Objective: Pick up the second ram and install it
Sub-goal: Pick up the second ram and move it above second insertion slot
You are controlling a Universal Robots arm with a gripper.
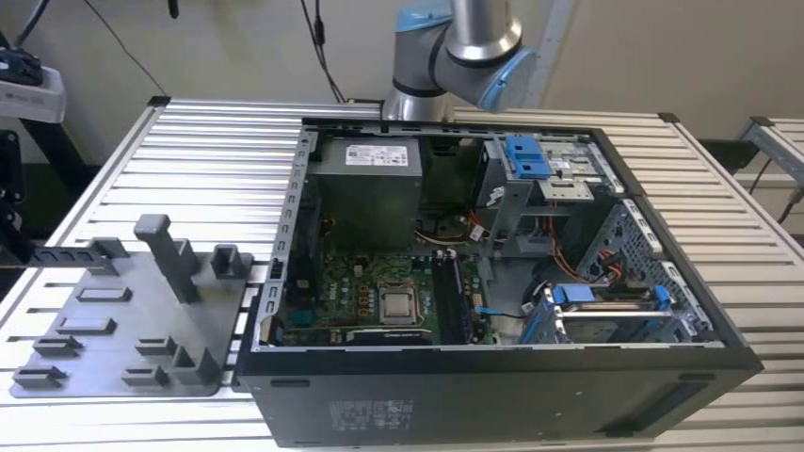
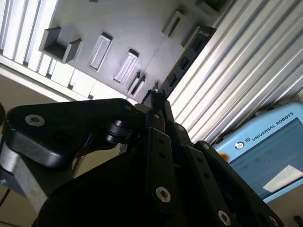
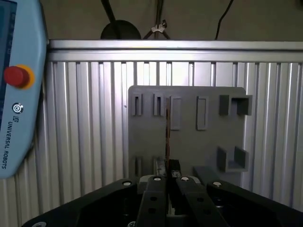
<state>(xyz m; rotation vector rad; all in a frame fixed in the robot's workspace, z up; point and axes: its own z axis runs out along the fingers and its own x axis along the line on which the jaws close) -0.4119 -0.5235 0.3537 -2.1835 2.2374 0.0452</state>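
While one ribbed metal tabletop (image 1: 126,169) carries everything, the biggest thing on it is one open computer case (image 1: 503,395), lying on its side toward the exterior view's right. One arm (image 1: 465,56) rises at the case's far edge. Just beside the case, on the exterior view's left, lies one grey holder tray (image 1: 120,353) with upright posts. One teach pendant (image 3: 19,118) with a single red button (image 3: 16,76) lies apart from the tray. The pincer (image 3: 167,177) is clenched on the second ram (image 3: 167,137). This is one thin stick seen edge-on, standing out from between two fingers (image 3: 152,189), with the tray behind it.
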